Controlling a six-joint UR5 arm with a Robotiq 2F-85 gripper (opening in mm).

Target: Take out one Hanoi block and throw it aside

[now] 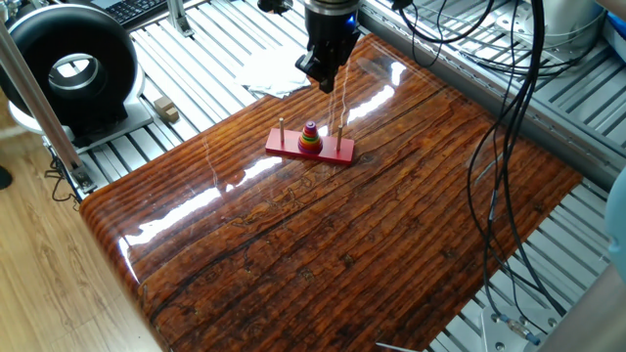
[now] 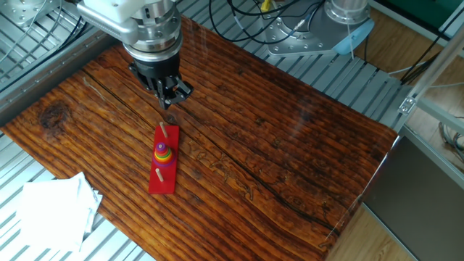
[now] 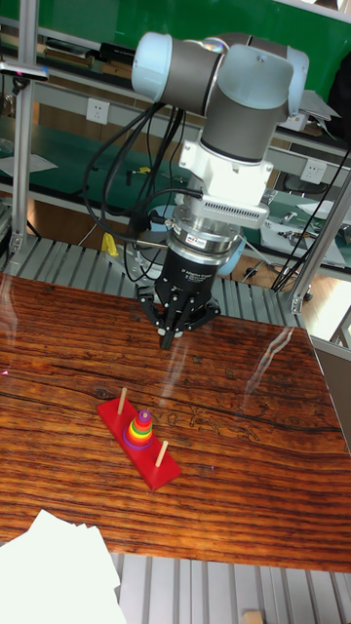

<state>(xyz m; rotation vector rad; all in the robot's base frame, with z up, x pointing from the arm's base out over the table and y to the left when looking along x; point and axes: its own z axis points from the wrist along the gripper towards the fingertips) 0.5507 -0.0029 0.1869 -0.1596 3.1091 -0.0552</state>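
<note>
The purple Hanoi block (image 3: 143,416) sits at the top of the small ring stack (image 3: 142,427), threaded on the middle peg of the red base (image 3: 156,466) on the wooden table (image 1: 323,244). Bare pegs stand at either end of the base. The gripper (image 3: 167,337) hangs above the table, beside the base and clear of it, with its fingers pinched together and nothing between them.

The risks follow from how small the block is. With the fingers closed, a descent as they stand would likely press down on the stack or the peg tip rather than straddle the disc. Even once opened, they could catch the ring below and lift two pieces, or strike an end peg (image 3: 122,401) and shove the light base across the glossy surface. A tilted pull could jam the block on its peg and drag the whole base up. White paper (image 2: 54,205) lies near the table edge.
</note>
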